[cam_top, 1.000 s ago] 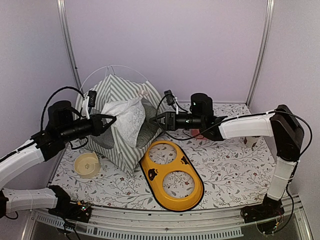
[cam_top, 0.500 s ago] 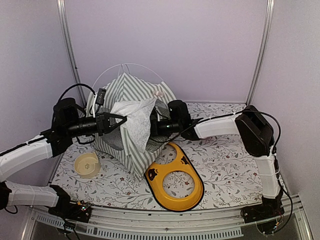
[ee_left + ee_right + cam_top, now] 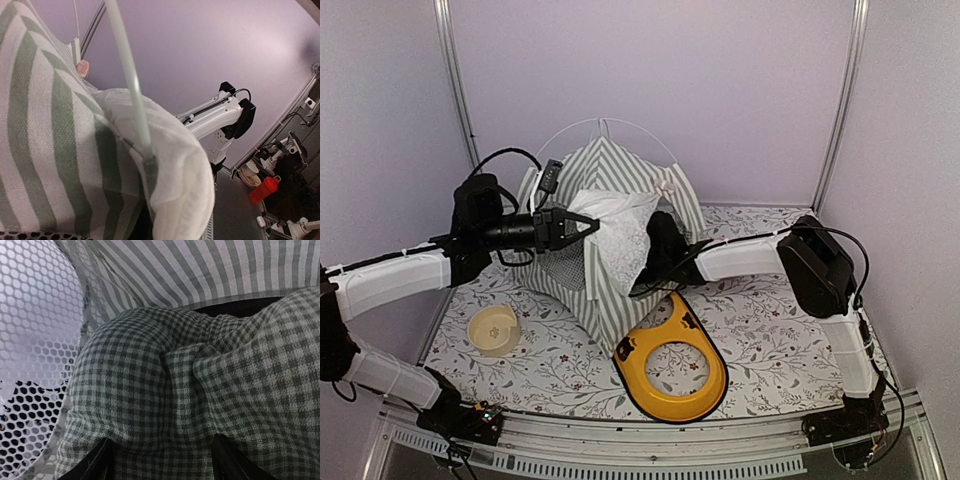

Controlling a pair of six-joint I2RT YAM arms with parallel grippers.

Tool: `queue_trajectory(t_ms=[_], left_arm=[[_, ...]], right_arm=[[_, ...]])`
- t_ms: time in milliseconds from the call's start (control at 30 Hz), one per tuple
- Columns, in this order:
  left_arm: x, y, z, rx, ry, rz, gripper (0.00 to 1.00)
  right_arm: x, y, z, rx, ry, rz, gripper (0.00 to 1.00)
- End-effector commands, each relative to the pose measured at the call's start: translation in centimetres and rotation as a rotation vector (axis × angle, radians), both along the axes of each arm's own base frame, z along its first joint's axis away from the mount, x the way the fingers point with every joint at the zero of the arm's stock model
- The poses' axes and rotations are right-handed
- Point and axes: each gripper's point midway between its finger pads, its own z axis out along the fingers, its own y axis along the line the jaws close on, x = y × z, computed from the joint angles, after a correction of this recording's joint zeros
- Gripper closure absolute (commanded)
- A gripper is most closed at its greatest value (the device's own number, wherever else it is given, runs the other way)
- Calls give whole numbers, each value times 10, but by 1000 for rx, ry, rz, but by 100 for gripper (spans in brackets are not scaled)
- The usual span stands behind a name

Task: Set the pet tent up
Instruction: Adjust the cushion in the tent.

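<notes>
The green-and-white striped pet tent [image 3: 610,185] stands tilted at the middle back, its thin white poles [image 3: 620,122] arching over the top. My left gripper [image 3: 576,227] is at the tent's left front edge by the white mesh door flap [image 3: 618,235], and looks shut on it. In the left wrist view the striped fabric [image 3: 45,150], a pole [image 3: 127,75] and the flap [image 3: 185,170] hide the jaws. My right gripper [image 3: 162,460] is inside the tent, hidden in the top view, open, with its fingers [image 3: 97,462] pressed against the green-checked cushion [image 3: 175,390]. The grey mesh window [image 3: 35,315] is to its left.
A yellow two-hole bowl stand [image 3: 670,350] lies in front of the tent, partly under it. A cream bowl [image 3: 493,328] sits at the front left. The floral table cover [image 3: 780,320] ends at metal frame posts [image 3: 455,90] and lilac walls.
The tent has risen and shifted right with my left gripper on it. My right gripper has gone from outside the opening to deep inside the tent.
</notes>
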Motion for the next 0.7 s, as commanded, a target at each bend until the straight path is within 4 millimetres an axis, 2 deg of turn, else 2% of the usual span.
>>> queue_trajectory(t_ms=[0, 33, 67, 133, 200, 233, 333, 500, 533, 567, 667], left_arm=[[-20, -14, 56, -102, -190, -84, 100], [-22, -17, 60, -108, -198, -93, 100], [-24, -19, 63, -112, -202, -99, 100], [-23, -22, 68, -118, -209, -97, 100], [-20, -19, 71, -121, -212, -63, 100], [-14, -17, 70, -114, -205, -23, 100], [7, 2, 71, -95, -185, 148, 100], [48, 53, 57, -60, -69, 496, 100], [53, 60, 52, -50, -43, 538, 100], [55, 65, 49, -44, -26, 562, 100], [55, 67, 44, -42, -2, 566, 100]], right_arm=[[2, -6, -32, -220, -126, -17, 29], [7, -7, -37, -254, -145, -24, 27], [11, -8, -53, -299, -143, -30, 26], [20, -8, -70, -362, -163, -36, 24], [27, -6, -76, -398, -177, -37, 22], [30, -5, -72, -400, -188, -39, 22], [32, -3, -39, -352, -239, -42, 19], [21, -10, 47, -139, -310, -24, 17], [17, -16, 49, -120, -303, -21, 16], [14, -19, 59, -91, -309, -23, 16], [9, -27, 78, -32, -326, -40, 16]])
